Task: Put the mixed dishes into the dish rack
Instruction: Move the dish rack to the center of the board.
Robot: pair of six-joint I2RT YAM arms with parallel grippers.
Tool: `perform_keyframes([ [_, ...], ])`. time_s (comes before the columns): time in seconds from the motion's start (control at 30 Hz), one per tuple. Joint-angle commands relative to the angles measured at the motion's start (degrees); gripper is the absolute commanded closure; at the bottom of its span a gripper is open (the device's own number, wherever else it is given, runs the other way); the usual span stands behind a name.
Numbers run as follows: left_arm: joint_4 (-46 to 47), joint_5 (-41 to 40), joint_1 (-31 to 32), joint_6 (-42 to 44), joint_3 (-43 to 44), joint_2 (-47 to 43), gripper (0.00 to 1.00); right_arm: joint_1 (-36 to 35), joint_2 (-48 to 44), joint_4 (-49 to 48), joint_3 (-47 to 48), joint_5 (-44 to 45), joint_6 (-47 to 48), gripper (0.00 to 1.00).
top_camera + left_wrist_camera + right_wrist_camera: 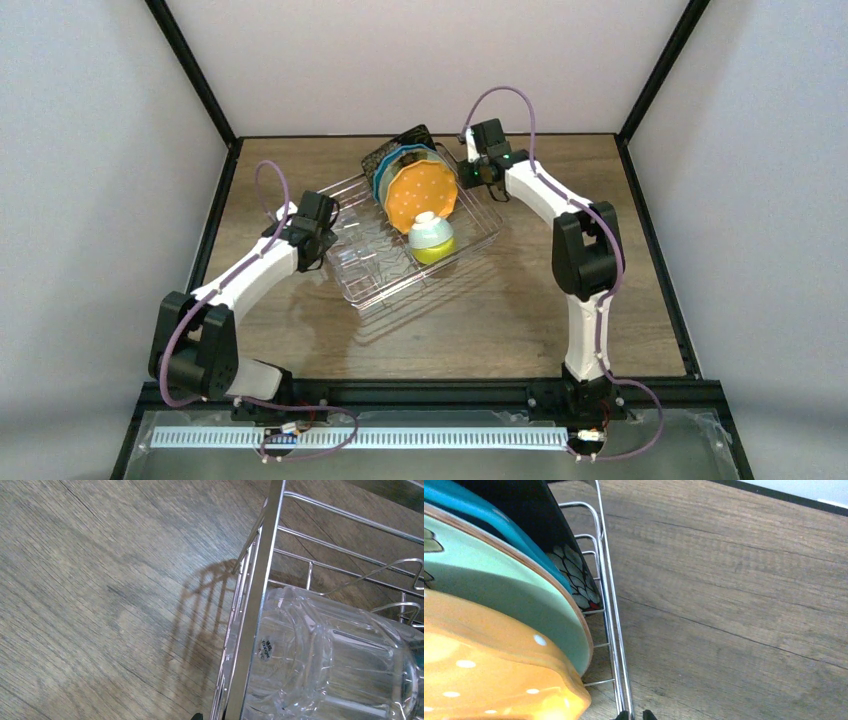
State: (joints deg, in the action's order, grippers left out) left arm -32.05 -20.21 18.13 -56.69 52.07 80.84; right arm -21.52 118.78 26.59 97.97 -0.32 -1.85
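Note:
The silvery wire dish rack (390, 285) sits skewed at mid-table. At its back stand the black floral plate (569, 560), teal plate (484, 515), mint plate (509, 590) and orange dotted plate (420, 195). In front of them rests the yellow-green bowl (432, 238), turned upside down. The clear glass (330, 655) lies on its side inside the rack's left end. My left gripper (211, 716) straddles the rack's left rim (260, 580), tips close on either side. My right gripper (636, 717) pinches the rack's right rim (611, 610) beside the plates.
Bare wooden tabletop (560, 320) surrounds the rack. A black frame with grey walls borders the table; one post (655, 70) rises at the back right. Both arms reach inward from the near edge.

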Motion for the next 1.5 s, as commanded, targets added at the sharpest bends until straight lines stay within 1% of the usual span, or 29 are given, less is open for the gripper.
perform_keyframes([
  [0.0, -0.62, -0.29, -0.46, 0.86, 0.30, 0.88, 0.72, -0.37, -0.22, 1.39, -2.41, -1.36, -1.36, 0.88],
  [0.13, -0.72, -0.44, -0.49, 1.21, 0.40, 0.90, 0.77, -0.39, -0.24, 1.30, -3.71, -1.14, -2.10, 0.99],
  [0.37, -0.68, -0.95, -0.53, 2.20, 1.20, 2.07, 0.92, -0.37, -1.80, 0.29, -6.57, -0.12, -4.75, 0.99],
  [0.43, -0.86, -1.20, -0.49, 2.72, 1.80, 2.86, 0.96, -0.37, -2.24, 0.36, -6.89, 1.44, -5.86, 0.99],
  [0.6, -0.67, -1.84, -0.56, 4.30, 3.22, 4.81, 0.97, -0.37, -3.63, 1.03, -8.00, 2.86, -9.42, 0.99],
  [0.97, -0.60, -2.60, -0.64, 7.47, 7.84, 9.25, 0.97, -0.37, -9.00, 1.32, -14.68, 7.94, -16.22, 0.99],
  [1.27, 0.33, -0.97, -0.99, 9.84, 11.68, 13.20, 0.97, -0.37, -14.99, 1.34, -21.85, 10.46, -20.22, 0.99],
  [1.47, 0.93, 0.86, -1.09, 12.41, 15.69, 16.69, 0.97, -0.41, -18.63, 1.53, -25.80, 12.51, -21.51, 0.99],
])
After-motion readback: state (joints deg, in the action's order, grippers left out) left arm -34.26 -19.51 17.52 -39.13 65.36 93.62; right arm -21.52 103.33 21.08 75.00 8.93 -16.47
